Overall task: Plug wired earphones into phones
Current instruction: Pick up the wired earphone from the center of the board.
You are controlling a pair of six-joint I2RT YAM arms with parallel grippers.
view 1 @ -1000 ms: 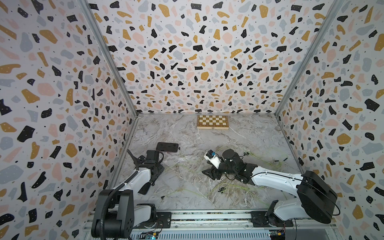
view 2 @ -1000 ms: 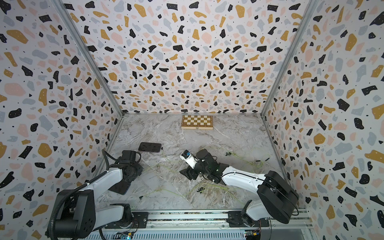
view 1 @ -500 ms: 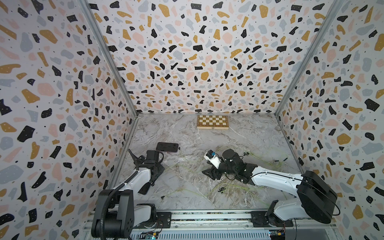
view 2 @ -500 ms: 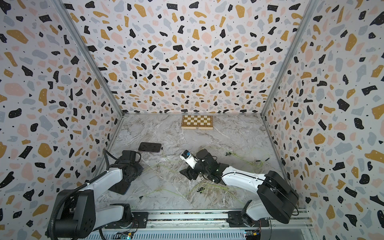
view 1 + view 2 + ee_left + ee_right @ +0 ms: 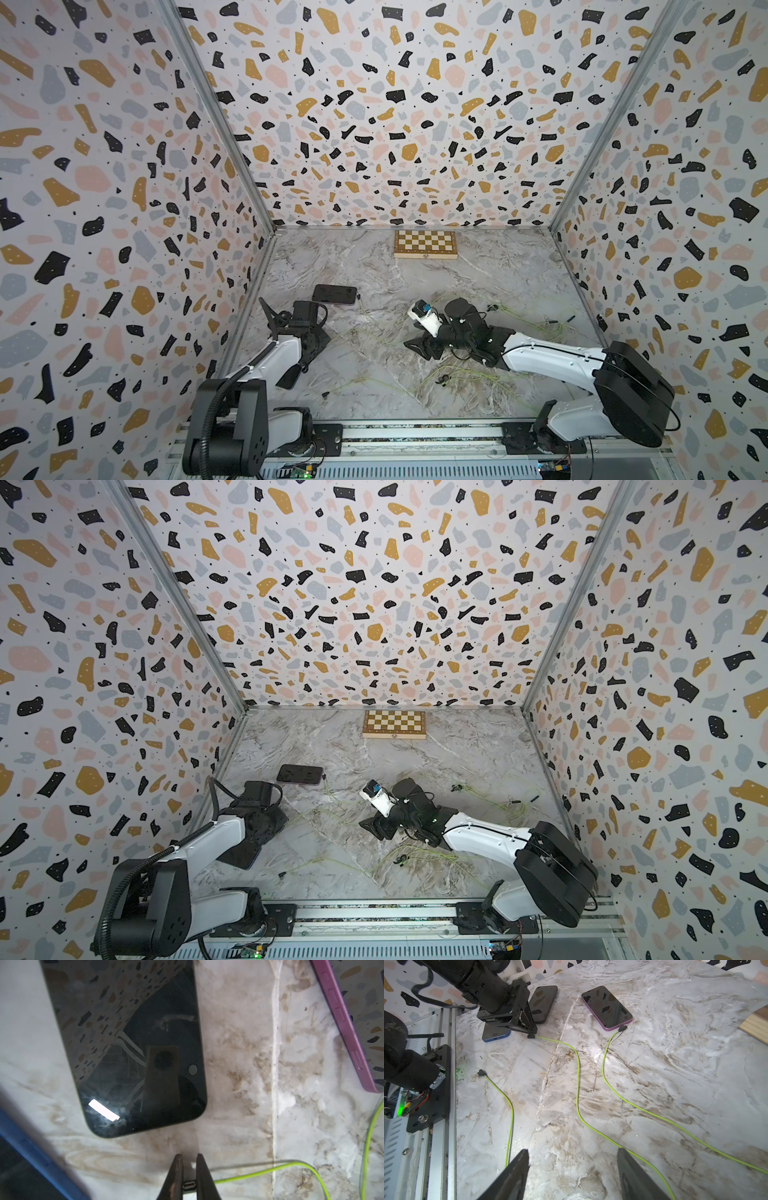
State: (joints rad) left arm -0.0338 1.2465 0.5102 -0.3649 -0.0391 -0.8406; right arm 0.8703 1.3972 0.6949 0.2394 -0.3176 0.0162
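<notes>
My left gripper (image 5: 188,1157) is shut on the small plug (image 5: 188,1185) of one of the wired earphones, whose yellow-green cable (image 5: 270,1169) trails away over the marble. The right wrist view shows that left gripper (image 5: 530,1035) low over the table, between a blue-edged phone (image 5: 496,1034) and a black phone (image 5: 543,1004). The black phone (image 5: 135,1053) lies just ahead of the jaws. A purple-edged phone (image 5: 607,1007) has a plug (image 5: 623,1028) seated in its end. A third plug (image 5: 480,1072) lies loose. My right gripper (image 5: 572,1159) stands open and empty over bare marble.
A wooden chessboard box (image 5: 425,244) lies at the back wall. Loose cable loops and earbuds (image 5: 444,379) are strewn over the front right of the table. Patterned walls close in three sides; the metal rail (image 5: 446,1084) runs along the front edge.
The left jaws have closed onto the plug. Both arms otherwise hold their places.
</notes>
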